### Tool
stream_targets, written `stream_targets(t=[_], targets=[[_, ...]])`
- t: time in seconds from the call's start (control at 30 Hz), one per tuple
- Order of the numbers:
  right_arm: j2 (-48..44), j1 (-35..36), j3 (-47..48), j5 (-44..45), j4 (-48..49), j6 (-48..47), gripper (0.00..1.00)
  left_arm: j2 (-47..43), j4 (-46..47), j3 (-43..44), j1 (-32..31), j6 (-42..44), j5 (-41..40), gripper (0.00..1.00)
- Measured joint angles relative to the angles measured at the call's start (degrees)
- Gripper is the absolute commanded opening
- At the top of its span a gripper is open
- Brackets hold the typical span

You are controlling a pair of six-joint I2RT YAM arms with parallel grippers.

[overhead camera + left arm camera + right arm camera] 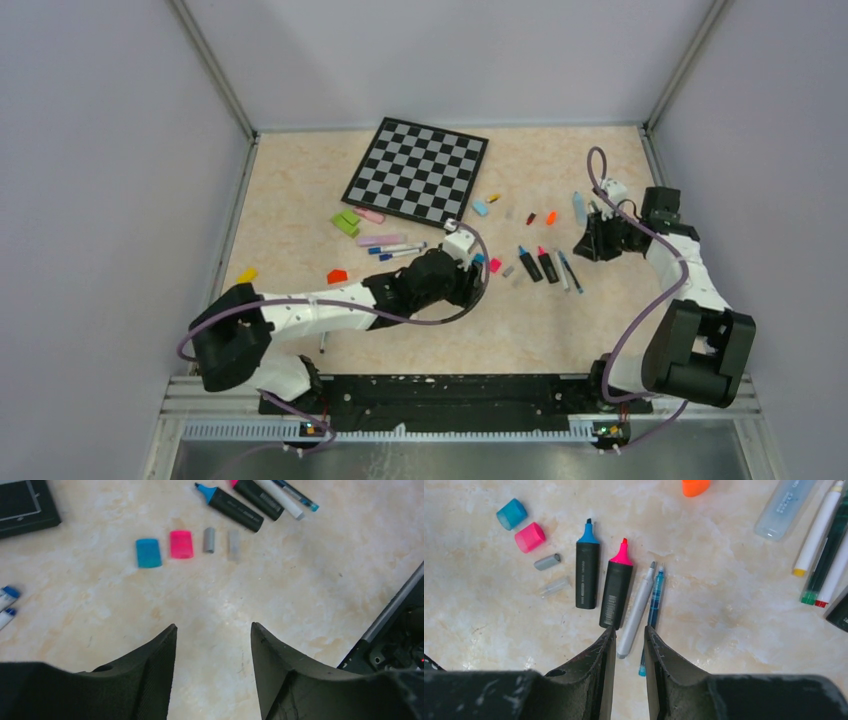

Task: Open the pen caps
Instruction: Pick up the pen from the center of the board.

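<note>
left gripper (214, 627) agape, empty, near pen caps (180, 544); right gripper (629, 630) barely ajar by pens (587, 570)

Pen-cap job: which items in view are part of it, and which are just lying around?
Job: blue highlighter, pink highlighter, grey pen, clear blue pen, all uncapped; blue cap, pink cap, grey cap, clear cap, orange cap.
Lying about: checkered board.
</note>
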Motion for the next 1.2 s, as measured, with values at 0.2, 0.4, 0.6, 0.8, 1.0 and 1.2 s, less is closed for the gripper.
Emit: stream_targets(t=[0.2, 0.4, 0.6, 0.8, 1.0, 1.2], targets=[[-2.2, 0.0, -1.0, -3.6, 0.7, -1.9, 0.26, -10.9, -3.8, -8.4, 0.0, 0.2, -7.5, 0.84], [-2.4, 0.0, -1.6, -5.7, 0.7, -2.9, 0.26, -24.7, -12.0, -15.1, 0.3, -3.9, -17.3, 0.99], [-2.4, 0.0, -1.6, -6.7, 0.9, -3.4, 0.26, -38.9, -21.2, -22.4, 1.7, -13.8, -25.6, 0.99], [-2.5, 0.0, -1.6, -7.3, 0.9, -3.7, 0.26, -42.9, -31.1, -24.0, 6.7, -22.3, -27.5, 0.98], [-2.8, 0.0, -1.6, -7.7, 0.9, -3.8, 0.26, -40.4, -32.5, -24.0, 20.9, -21.4, -20.1, 0.98], [-3.1, 0.0, -1.6, -7.9, 0.8, -3.8, 0.26, -31.5, -36.8, -20.6, 27.3, -20.3, -18.4, 0.93]])
